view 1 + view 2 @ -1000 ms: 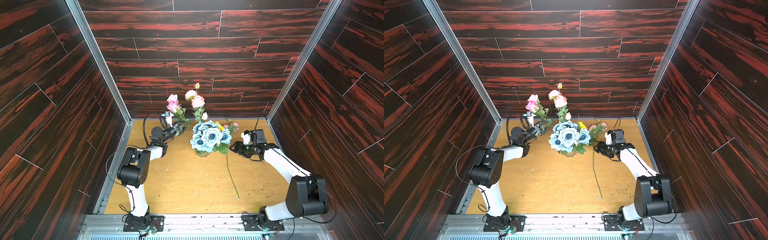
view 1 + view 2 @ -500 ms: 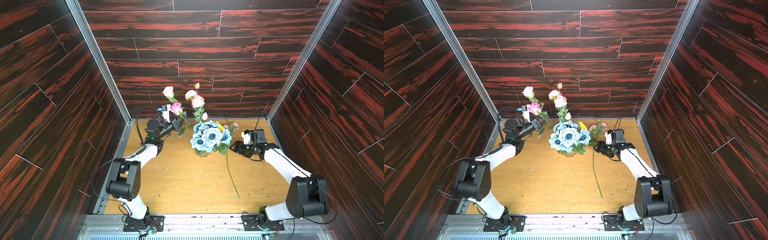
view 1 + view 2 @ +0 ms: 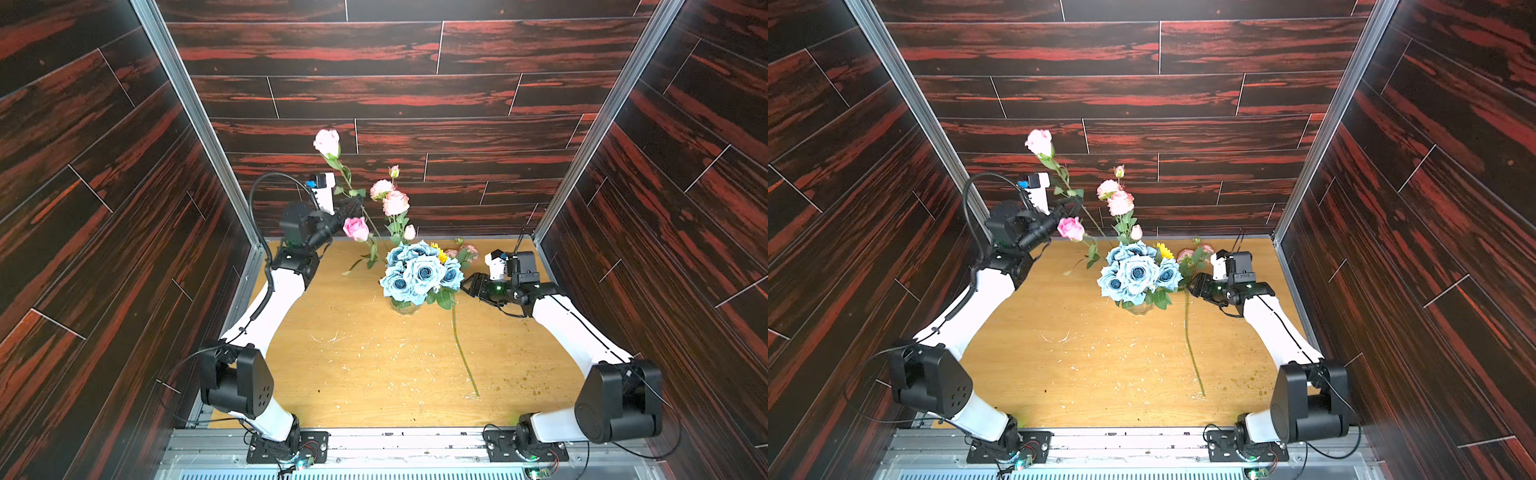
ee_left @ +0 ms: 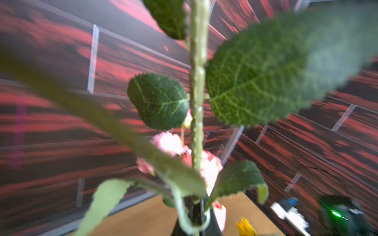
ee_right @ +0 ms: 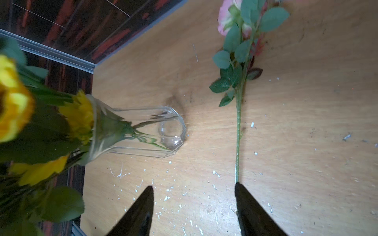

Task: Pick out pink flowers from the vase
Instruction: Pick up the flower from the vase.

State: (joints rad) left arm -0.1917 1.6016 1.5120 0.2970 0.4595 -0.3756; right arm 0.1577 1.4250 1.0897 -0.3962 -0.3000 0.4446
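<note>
Right wrist view shows you the right gripper with jaws apart above the table, near the vase, beside a pink flower lying flat. In both top views, your left gripper clamps the stem of one light pink rose, held in the air left of the vase; other pink blooms stand in it.

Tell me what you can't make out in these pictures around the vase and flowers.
The vase: in both top views, mostly hidden under the blue roses.
The held pink flower: stem ends behind the blue roses; in or out of the vase, unclear.
The left end effector: dark against the wall in top views; left wrist view blurred, leaves in front.
</note>
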